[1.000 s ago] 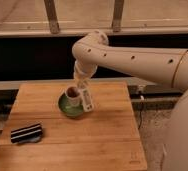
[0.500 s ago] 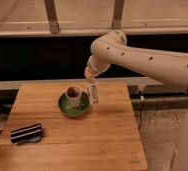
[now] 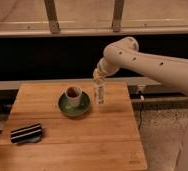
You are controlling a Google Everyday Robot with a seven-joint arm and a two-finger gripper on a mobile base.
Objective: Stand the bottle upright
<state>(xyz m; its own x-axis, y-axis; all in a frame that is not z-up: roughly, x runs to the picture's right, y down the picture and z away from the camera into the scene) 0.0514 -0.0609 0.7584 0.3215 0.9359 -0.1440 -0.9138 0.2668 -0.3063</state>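
The bottle (image 3: pixel 100 94) is small, slim and white with a pale printed label. It is upright at the wooden table (image 3: pixel 87 140), just right of the green plate. My gripper (image 3: pixel 99 76) is right at the bottle's cap, at the end of the white arm that reaches in from the right. I cannot tell whether it still touches the cap.
A white cup (image 3: pixel 74 95) with a brown inside stands on a green plate (image 3: pixel 67 108) left of the bottle. A black-and-white striped block (image 3: pixel 27 133) lies near the table's front left. A dark wall and rail run behind the table.
The arm has swung to the right, away from the cup. The bottle, tilted next to the cup before, is now upright right of the plate.
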